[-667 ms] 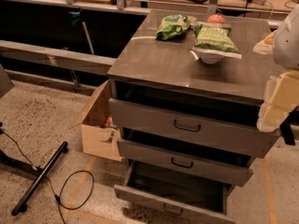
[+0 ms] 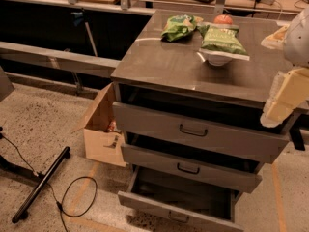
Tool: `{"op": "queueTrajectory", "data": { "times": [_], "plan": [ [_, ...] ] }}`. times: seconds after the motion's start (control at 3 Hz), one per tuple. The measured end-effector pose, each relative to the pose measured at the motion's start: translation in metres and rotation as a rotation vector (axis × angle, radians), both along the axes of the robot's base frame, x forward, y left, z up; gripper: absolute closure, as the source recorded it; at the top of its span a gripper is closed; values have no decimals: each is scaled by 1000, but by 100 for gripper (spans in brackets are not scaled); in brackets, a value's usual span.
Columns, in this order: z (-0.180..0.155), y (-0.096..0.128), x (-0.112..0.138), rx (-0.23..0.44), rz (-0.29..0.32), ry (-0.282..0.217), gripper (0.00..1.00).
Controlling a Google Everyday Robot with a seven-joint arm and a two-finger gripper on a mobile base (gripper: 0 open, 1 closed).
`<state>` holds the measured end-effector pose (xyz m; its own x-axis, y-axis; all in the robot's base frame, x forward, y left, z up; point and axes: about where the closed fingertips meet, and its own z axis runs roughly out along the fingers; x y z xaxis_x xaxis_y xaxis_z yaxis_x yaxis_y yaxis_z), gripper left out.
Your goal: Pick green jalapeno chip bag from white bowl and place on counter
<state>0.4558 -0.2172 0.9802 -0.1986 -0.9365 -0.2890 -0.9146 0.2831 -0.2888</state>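
Observation:
The olive-green jalapeno chip bag (image 2: 222, 38) lies flat across the top of the small white bowl (image 2: 217, 59), overhanging its rim. The bowl stands near the middle of the grey-brown counter (image 2: 178, 69), the top of a cabinet with three drawers. My gripper (image 2: 276, 111), cream-coloured, hangs at the right edge of the view, over the counter's front right corner. It is well in front of and to the right of the bowl, touching neither the bowl nor the bag.
A brighter lime-green bag (image 2: 177, 27) lies left of the bowl and a red-orange fruit (image 2: 222, 19) behind it. The bottom drawer (image 2: 183, 197) is pulled out. An open cardboard box (image 2: 99, 132) sits left of the cabinet. A black stand leg (image 2: 41, 185) and cable lie on the floor.

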Motion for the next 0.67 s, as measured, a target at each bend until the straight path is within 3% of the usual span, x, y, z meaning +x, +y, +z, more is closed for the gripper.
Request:
{"op": "queueTrajectory", "data": {
  "times": [0.33, 0.67],
  "plan": [
    [2, -10, 42, 68, -26, -132, 0],
    [-1, -28, 84, 91, -87, -261, 0]
  ]
}}
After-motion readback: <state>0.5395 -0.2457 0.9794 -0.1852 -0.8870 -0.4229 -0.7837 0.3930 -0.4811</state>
